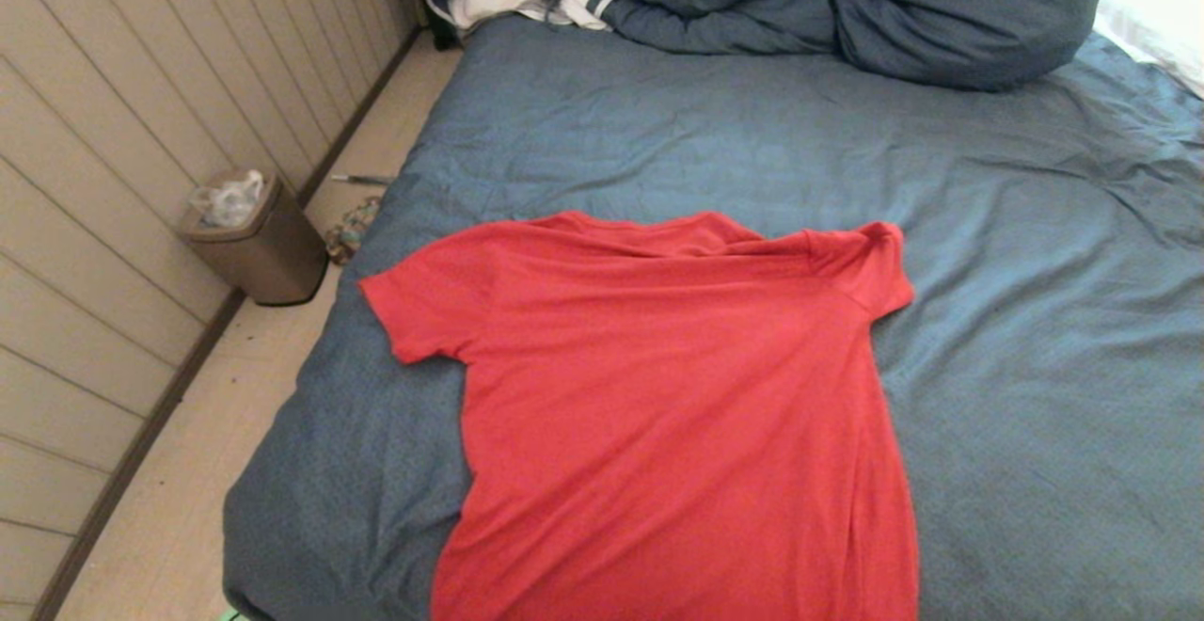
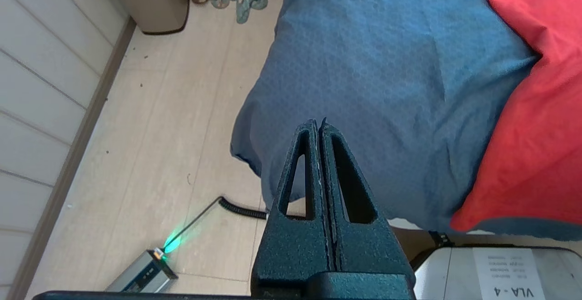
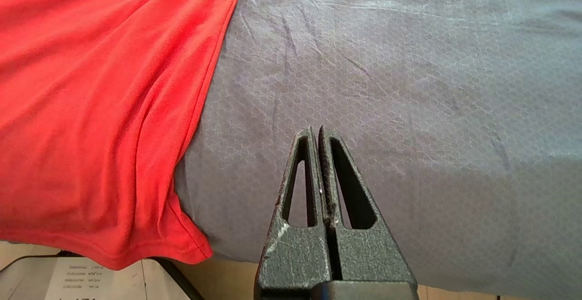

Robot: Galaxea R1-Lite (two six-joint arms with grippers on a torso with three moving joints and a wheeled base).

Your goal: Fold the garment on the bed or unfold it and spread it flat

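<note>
Shirt (image 1: 677,414) is spread plain side up on the bed (image 1: 1035,367), its hem hanging over the near edge. Light, limp handling is expected; a sleeve or hem corner is best pinched. Left gripper (image 2: 318,125) and right gripper (image 3: 317,132) are held beside it, jaws together, empty.

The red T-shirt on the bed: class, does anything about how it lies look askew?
Yes. The T-shirt is not quite flat: its right sleeve is bunched toward the collar, and its hem overhangs the bed's near edge.
</note>
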